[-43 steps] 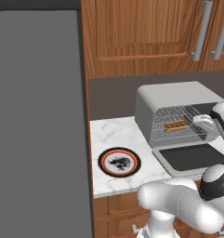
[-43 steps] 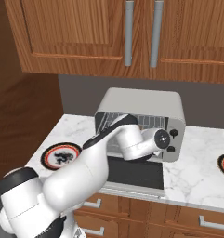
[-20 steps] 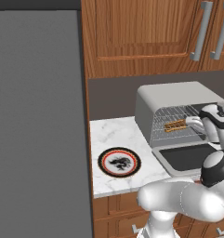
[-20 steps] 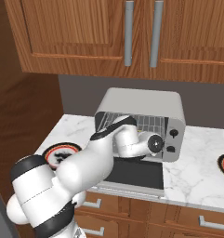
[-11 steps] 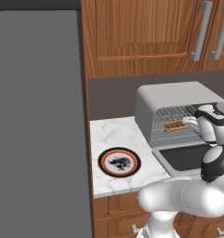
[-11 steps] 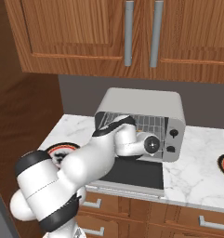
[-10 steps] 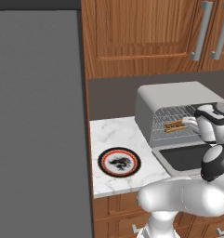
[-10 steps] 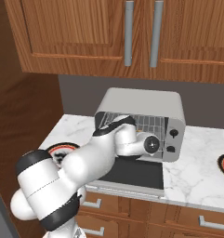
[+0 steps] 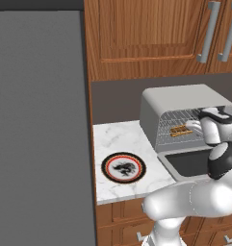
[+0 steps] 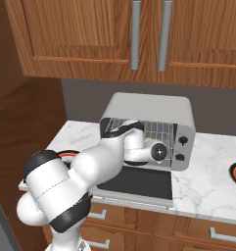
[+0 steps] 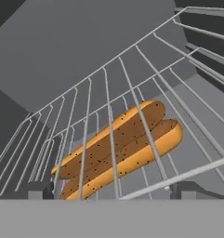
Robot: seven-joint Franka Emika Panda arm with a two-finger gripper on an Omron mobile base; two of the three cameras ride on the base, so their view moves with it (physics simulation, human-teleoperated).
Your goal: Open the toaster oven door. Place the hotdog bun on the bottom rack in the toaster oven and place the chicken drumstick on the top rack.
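White marble counter (image 9: 117, 139) is running across the middle of the left base view. Toaster oven (image 9: 180, 103) is sitting at its right, door (image 9: 194, 163) lying open and flat in front. A red-rimmed plate (image 9: 123, 167) is sitting lower centre, apart from the oven. Inside, the bun (image 11: 120, 148) is lying on a wire rack (image 11: 178, 174).

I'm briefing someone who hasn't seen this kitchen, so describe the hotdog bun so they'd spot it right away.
Find the light-grey toaster oven on the marble counter under the wooden cabinets, its door folded down flat. Inside, on a silver wire rack, lies the hotdog bun: a long tan-orange roll split lengthwise, dotted with dark specks, the only food there.
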